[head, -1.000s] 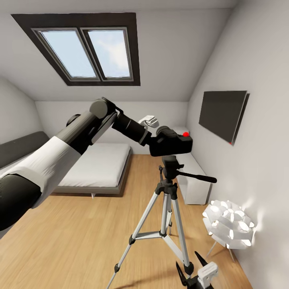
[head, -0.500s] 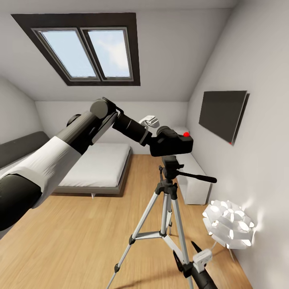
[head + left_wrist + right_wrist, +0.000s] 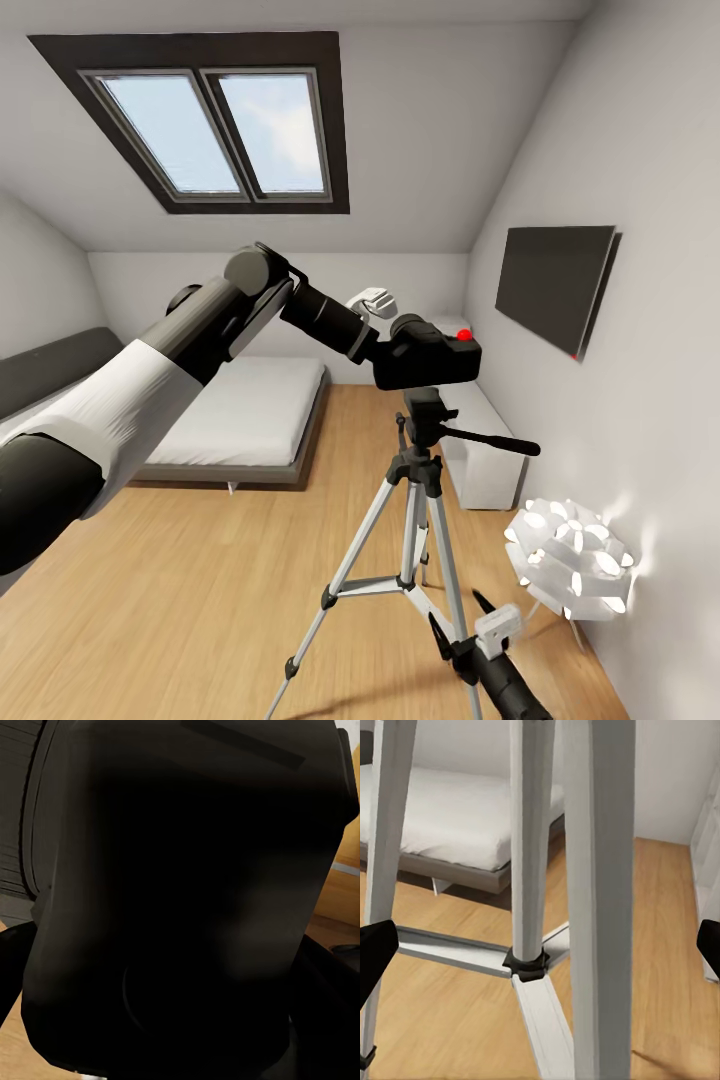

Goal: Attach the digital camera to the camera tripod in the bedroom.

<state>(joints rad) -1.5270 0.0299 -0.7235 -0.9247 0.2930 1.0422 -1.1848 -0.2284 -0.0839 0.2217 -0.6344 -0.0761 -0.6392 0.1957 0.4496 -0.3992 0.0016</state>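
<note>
Light wood floor [image 3: 200, 590] is open on the left and centre, running back to the grey-framed bed [image 3: 245, 420]. Right side is tight: white petal lamp [image 3: 570, 560] sits near the right wall, white cube shelves [image 3: 485, 460] stand behind the tripod, wall TV [image 3: 555, 285] is above. Sloped ceiling with the dark-framed skylight [image 3: 215, 130] overhead.

Camera tripod [image 3: 420, 520] stands upright mid-room, silver legs splayed, long axis vertical; its pan handle sticks out roughly level toward the right wall. Digital camera [image 3: 428, 358] sits directly over the pan head, looks to be in contact with it or just above, can't tell which. Body level, red button up; which way the lens points can't be told.

Left gripper [image 3: 385, 350] is at the camera's left end, arm reaching in from the left; in the left wrist view the dark camera body [image 3: 180, 892] sits right against the lens, so the grip reads as clamped on it.

Right gripper [image 3: 455, 625] is low, just beside a front tripod leg, fingers spread apart. Right wrist view looks through the silver legs [image 3: 596, 870], fingertips [image 3: 375, 945] wide at both edges, nothing between them touching.
</note>
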